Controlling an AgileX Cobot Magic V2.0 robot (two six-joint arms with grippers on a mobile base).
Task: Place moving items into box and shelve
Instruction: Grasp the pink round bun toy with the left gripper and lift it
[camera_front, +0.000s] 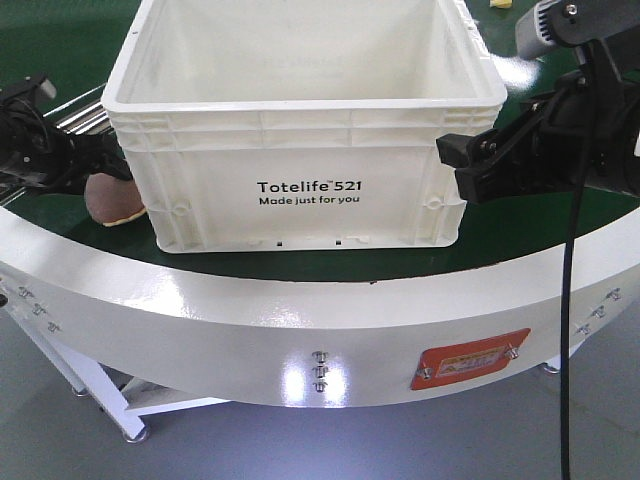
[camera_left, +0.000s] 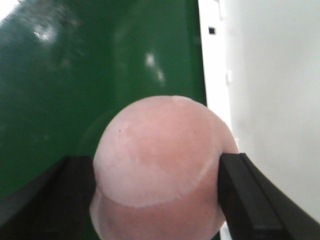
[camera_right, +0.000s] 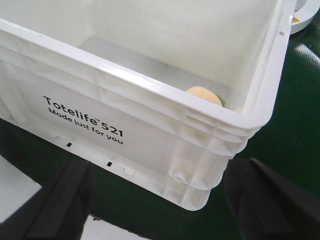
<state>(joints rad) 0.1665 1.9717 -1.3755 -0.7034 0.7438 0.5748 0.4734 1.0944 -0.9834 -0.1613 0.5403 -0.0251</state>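
Observation:
A white Totelife 521 box (camera_front: 300, 180) stands on the green conveyor belt (camera_front: 540, 215). A round pink bun-like item (camera_front: 110, 198) lies on the belt against the box's left front corner. My left gripper (camera_front: 100, 165) is around it; in the left wrist view the item (camera_left: 160, 165) fills the gap between the black fingers (camera_left: 250, 200), which press its sides. My right gripper (camera_front: 470, 165) is open and empty at the box's right front corner (camera_right: 200, 190). A pale yellow round item (camera_right: 204, 95) lies inside the box by its right wall.
The white curved rim of the conveyor (camera_front: 300, 330) runs along the front with an orange label (camera_front: 470, 360). A white round object (camera_right: 305, 15) sits on the belt beyond the box's far right. A yellow scrap (camera_front: 500, 4) lies at the back.

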